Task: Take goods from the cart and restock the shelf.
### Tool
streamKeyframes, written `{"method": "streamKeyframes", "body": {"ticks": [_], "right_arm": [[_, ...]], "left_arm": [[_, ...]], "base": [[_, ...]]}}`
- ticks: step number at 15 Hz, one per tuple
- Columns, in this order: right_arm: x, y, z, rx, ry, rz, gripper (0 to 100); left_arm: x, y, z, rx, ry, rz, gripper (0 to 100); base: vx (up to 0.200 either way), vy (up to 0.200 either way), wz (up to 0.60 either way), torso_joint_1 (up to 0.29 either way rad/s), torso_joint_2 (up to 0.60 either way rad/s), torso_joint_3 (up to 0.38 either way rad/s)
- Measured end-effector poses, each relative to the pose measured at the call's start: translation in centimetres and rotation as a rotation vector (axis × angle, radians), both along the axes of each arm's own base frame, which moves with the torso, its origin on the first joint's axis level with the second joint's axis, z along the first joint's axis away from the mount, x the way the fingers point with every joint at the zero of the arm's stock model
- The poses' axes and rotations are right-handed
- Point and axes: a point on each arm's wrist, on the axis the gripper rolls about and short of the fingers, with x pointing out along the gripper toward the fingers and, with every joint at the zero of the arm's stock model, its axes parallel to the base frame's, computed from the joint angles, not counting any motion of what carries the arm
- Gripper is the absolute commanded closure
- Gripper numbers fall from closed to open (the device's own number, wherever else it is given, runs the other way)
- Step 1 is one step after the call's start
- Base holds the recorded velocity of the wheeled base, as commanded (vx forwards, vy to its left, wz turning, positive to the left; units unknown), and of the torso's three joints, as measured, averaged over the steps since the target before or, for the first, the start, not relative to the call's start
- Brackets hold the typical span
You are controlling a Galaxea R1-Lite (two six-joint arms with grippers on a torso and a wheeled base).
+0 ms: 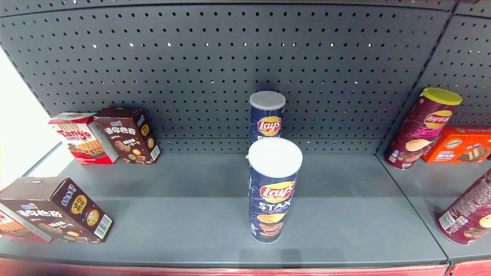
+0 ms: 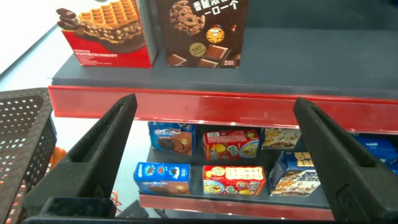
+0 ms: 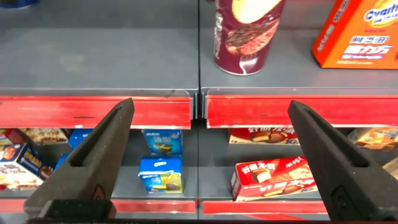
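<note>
Grey shelf: the shelf deck (image 1: 345,199) runs across my head view with a perforated back panel (image 1: 191,57) behind it and a red front lip (image 2: 217,106) along its edge.
Blue cans: the front blue can (image 1: 273,199) stands upright mid-deck, near the front edge. The rear blue can (image 1: 267,119) stands upright straight behind it, against the back panel.
Left boxes: a rear red box (image 1: 82,140) and a rear brown box (image 1: 128,135) sit side by side at the back. A front brown box (image 1: 57,209) and a front red box (image 2: 109,31) sit side by side at the front left corner.
Right bay: a far purple can (image 1: 420,130) sits just beside an orange box (image 1: 460,145). A near purple can (image 1: 466,218) sits closer to the front edge.
Left gripper: my left gripper (image 2: 214,102) is spread wide and holds nothing. It hangs in front of the red front lip, below the two front boxes. A black mesh basket (image 2: 25,143) sits beside its outer finger.
Right gripper: my right gripper (image 3: 211,104) is also spread wide and holds nothing. It faces the seam where the two bays meet. The can on the deck beyond it is probably the near purple can, though I cannot be sure.
Cans versus tools: both blue cans stand free on the deck, well apart from both grippers.
</note>
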Motion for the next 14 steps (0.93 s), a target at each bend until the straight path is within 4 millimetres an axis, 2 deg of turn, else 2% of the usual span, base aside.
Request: {"method": "streamKeyframes", "body": {"ticks": [14], "right_arm": [[0.00, 0.00, -0.01, 0.000, 0.000, -0.001, 0]], "left_arm": [[0.00, -0.01, 0.00, 0.001, 0.000, -0.003, 0]], "base": [[0.000, 0.000, 0.00, 0.000, 0.00, 0.000]]}}
